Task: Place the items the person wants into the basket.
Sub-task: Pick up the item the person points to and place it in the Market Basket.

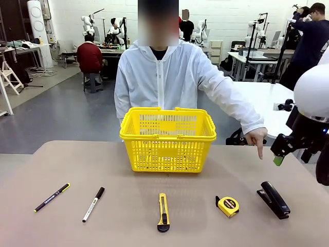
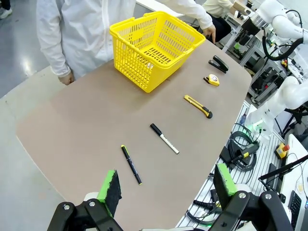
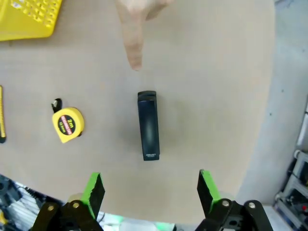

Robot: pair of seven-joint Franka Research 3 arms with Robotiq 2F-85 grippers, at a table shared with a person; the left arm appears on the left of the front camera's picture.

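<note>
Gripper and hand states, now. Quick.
Left gripper: open, empty.
Right gripper: open, empty.
Person's hand: holds nothing, one finger pointing down at the table.

R gripper (image 3: 150, 188) hung wide open, aimed down, green pads well apart w/ nothing btwn them. It sat low and inboard of the white R arm (image 1: 313, 92). The person's pointing hand (image 3: 134, 33) lay just ahead of it, index finger extended downward. L gripper (image 2: 167, 185) was also open, held high, tilted down, far back from the person's other hand (image 2: 66, 77).
</note>
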